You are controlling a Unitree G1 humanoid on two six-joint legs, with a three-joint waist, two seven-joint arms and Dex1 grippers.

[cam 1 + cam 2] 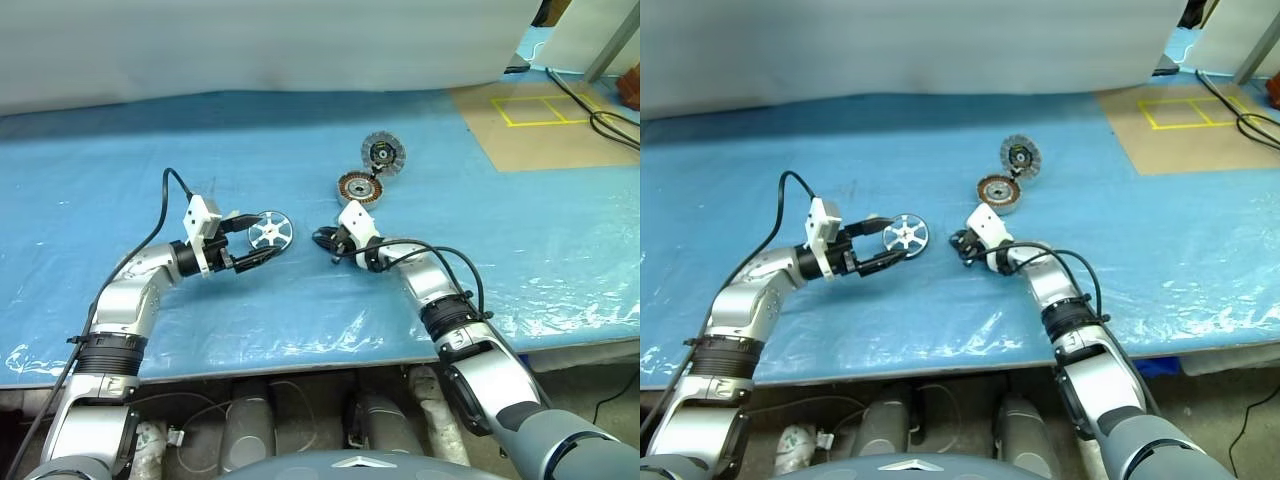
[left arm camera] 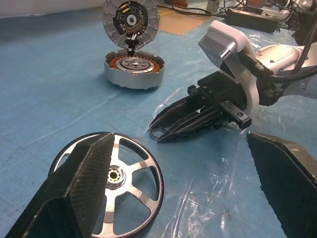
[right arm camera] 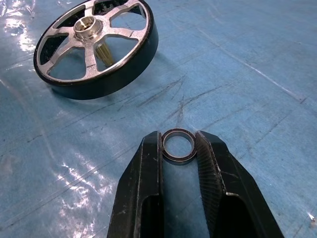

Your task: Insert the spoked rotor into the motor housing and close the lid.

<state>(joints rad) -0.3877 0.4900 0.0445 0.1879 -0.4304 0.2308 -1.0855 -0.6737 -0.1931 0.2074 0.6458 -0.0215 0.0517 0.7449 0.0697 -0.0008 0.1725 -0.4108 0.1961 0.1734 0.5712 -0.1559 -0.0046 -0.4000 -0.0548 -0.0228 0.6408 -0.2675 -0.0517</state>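
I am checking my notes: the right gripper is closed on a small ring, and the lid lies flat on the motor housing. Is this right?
Not quite. The right gripper does pinch the small ring, but the lid does not lie flat: the left wrist view shows it standing open behind the motor housing, windings exposed.

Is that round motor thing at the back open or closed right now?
Open. The lid stands upright on its edge behind the motor housing, so the copper windings inside show. The spoked rotor lies apart on the blue sheet.
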